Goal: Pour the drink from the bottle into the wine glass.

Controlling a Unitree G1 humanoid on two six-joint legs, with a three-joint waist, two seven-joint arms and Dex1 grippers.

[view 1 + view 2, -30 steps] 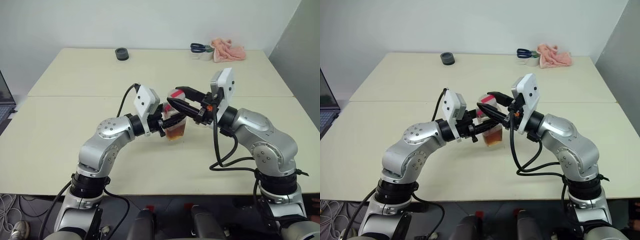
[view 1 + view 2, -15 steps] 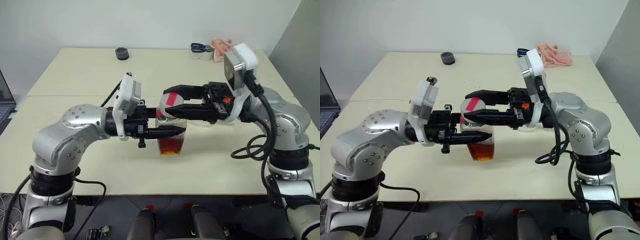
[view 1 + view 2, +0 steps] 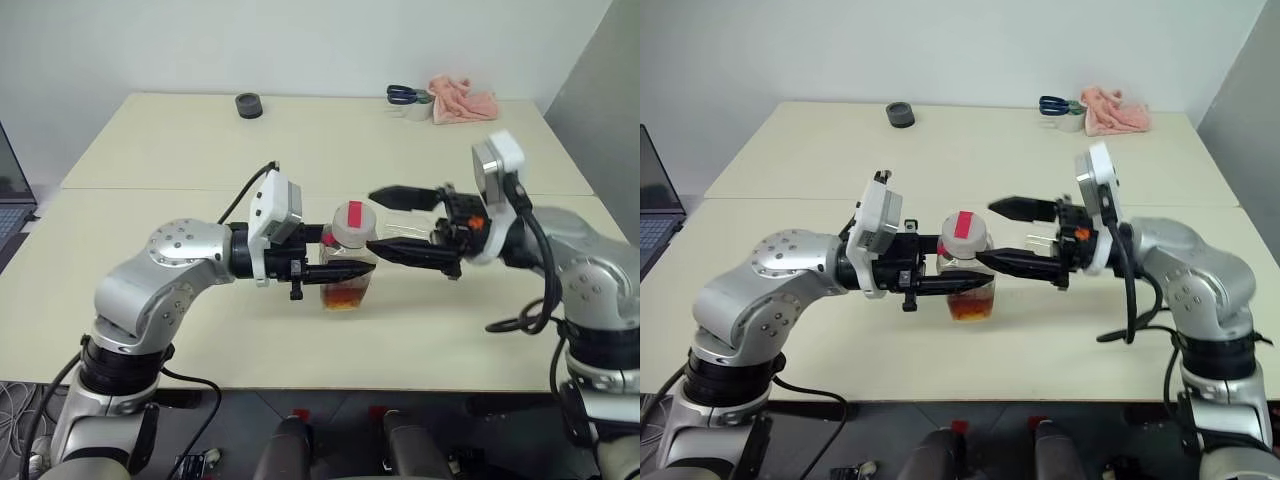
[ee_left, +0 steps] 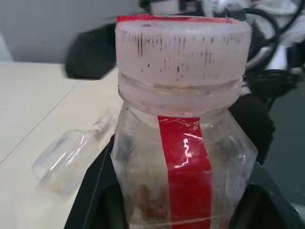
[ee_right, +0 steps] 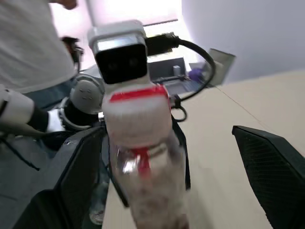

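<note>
My left gripper is shut on the bottle, holding it upright just above the table. The bottle is small and clear, with a red label strip, and its red-and-white cap is on. The amber drink fills its lower part. My right gripper is open at cap height, just right of the bottle, its fingertips clear of the cap. In the left wrist view a clear stemmed thing lies on its side on the table beyond the bottle; it looks like the wine glass.
At the table's far edge are a black tape roll, scissors and a pink cloth. A laptop shows at the left edge. A person in a white shirt stands behind the left arm in the right wrist view.
My right gripper has opened off the bottle's cap and drawn back to the right. The left gripper keeps its hold on the bottle, drawn slightly back.
</note>
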